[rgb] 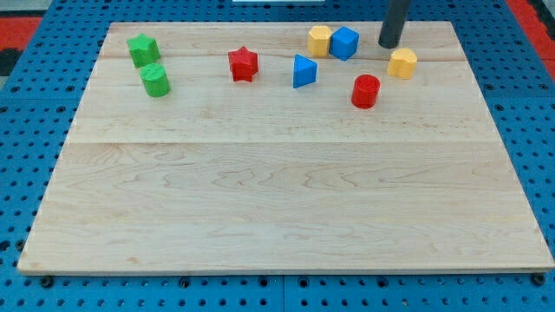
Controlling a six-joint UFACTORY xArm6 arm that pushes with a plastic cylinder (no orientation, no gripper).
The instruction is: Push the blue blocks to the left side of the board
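Two blue blocks lie near the view's top, right of centre. A blue cube (344, 42) touches a yellow hexagonal block (319, 41) on its left. A blue triangular block (303, 71) lies below and to the left of them. My tip (388, 45) is on the board to the right of the blue cube, a short gap away, and just up-left of a second yellow block (402, 62).
A red star block (244, 64) lies left of the blue triangle. A red cylinder (365, 91) lies below my tip. A green block (142, 49) and a green cylinder (156, 80) sit at the top left. The wooden board (277, 208) rests on a blue pegboard.
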